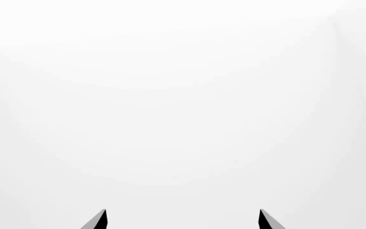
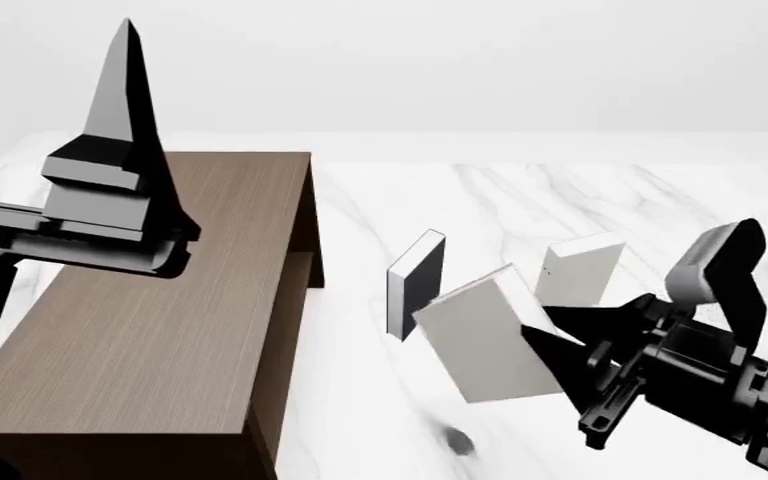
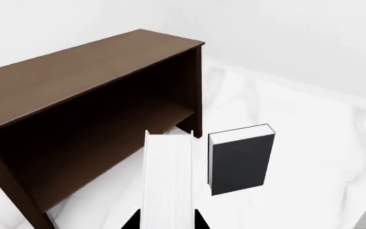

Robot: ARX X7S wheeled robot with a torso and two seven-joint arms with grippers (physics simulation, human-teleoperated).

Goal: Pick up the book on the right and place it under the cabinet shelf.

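Note:
My right gripper (image 2: 551, 350) is shut on the plain pale book (image 2: 488, 342) and holds it tilted above the marble table, to the right of the cabinet (image 2: 157, 320). In the right wrist view the book (image 3: 167, 171) runs between the two dark fingers of the gripper (image 3: 166, 217), pointing at the cabinet's open front (image 3: 75, 71). The shelf (image 3: 138, 125) shows as a board in the dark interior. My left gripper (image 2: 124, 70) is raised above the cabinet, pointing up. In the left wrist view it (image 1: 183, 219) is open and empty, facing only white.
A black-covered book (image 2: 415, 282) stands upright just beyond the held book; it also shows in the right wrist view (image 3: 240, 160). Another pale book (image 2: 579, 270) stands further right. The white marble table (image 2: 558, 200) extends behind.

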